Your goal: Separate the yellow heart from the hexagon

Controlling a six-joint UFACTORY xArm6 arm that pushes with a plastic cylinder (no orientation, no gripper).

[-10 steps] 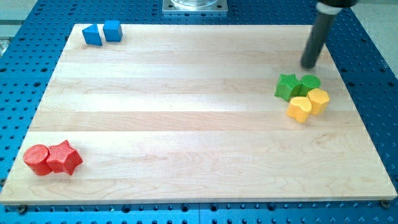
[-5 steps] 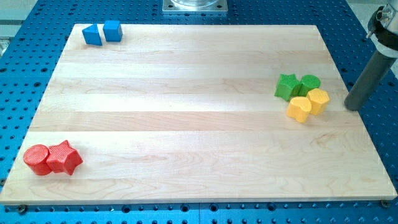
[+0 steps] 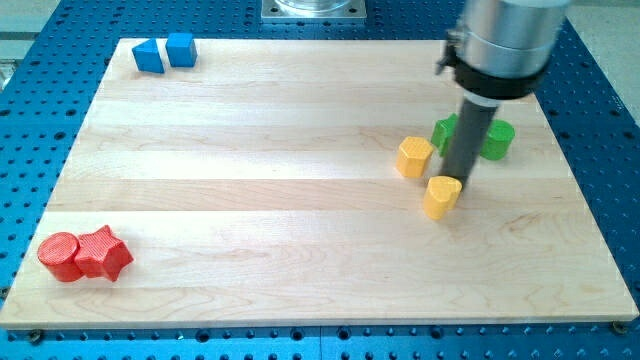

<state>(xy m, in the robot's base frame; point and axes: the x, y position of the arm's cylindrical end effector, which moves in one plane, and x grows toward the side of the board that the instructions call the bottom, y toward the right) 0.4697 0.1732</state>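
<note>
The small yellow heart-shaped block (image 3: 442,196) lies on the right half of the pale wooden board (image 3: 300,200), below and to the view's right of the yellow hexagonal block (image 3: 414,157), with bare wood between them; they look already parted, though only narrowly. My tip (image 3: 460,183) comes down just above and right of the heart, touching or nearly so, and carries nothing; the hexagon lies to its left. A further push, I judge, should drive the heart toward the view's bottom. Behind the rod sit a green star-like block (image 3: 446,132) and a green round block (image 3: 497,140); both are partly hidden.
</note>
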